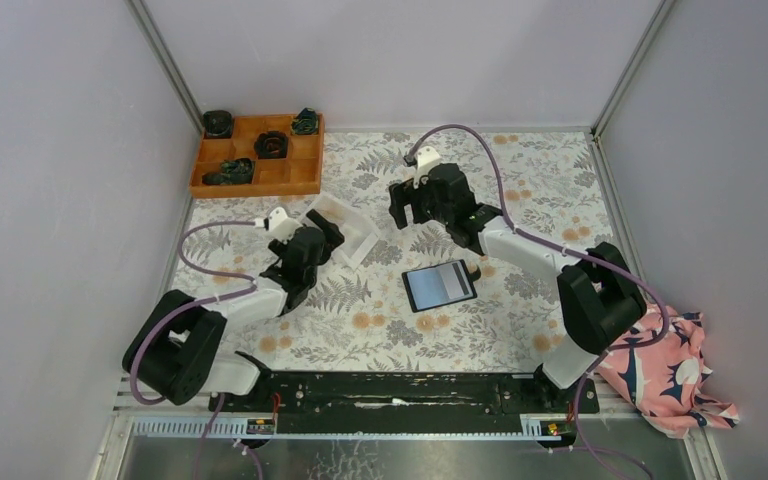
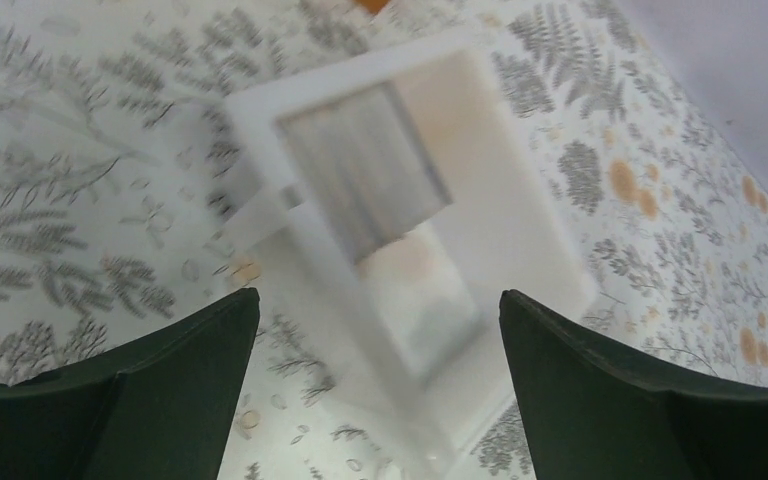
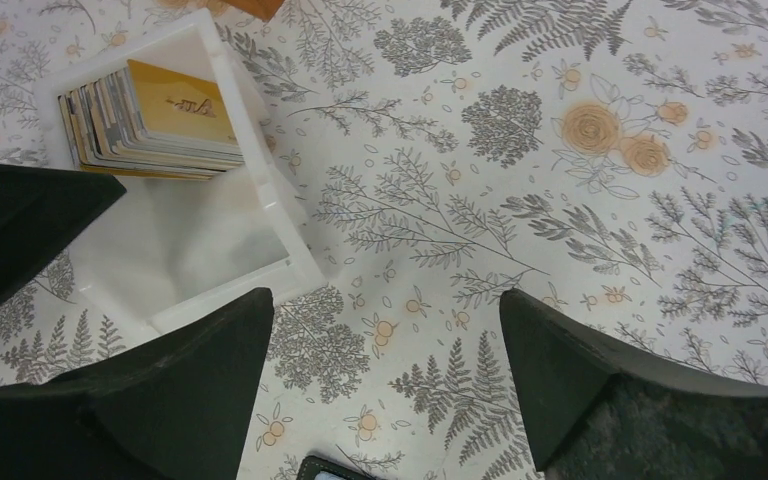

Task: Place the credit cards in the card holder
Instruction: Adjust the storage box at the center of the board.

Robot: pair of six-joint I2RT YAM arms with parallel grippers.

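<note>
The credit cards (image 3: pixel 150 120) stand as a stack on edge in one end of a white tray (image 3: pixel 295 265), the front one orange-yellow. In the left wrist view the cards (image 2: pixel 365 185) are a blurred grey patch inside the tray (image 2: pixel 520 230). My left gripper (image 2: pixel 380 310) hangs open just above the tray (image 1: pixel 365 238), with nothing between its fingers. My right gripper (image 3: pixel 385 320) is open over bare tablecloth to the right of the tray. The card holder (image 1: pixel 440 285) lies open and flat on the table, its pale inner face up, nearer than the right gripper (image 1: pixel 405 212). Only its black corner (image 3: pixel 335 470) shows in the right wrist view.
An orange compartmented box (image 1: pixel 258 155) with dark parts sits at the back left. A pink patterned cloth (image 1: pixel 670 370) lies off the table's right front corner. Grey walls close in the left, back and right sides. The left gripper's dark finger (image 3: pixel 20 225) intrudes over the tray.
</note>
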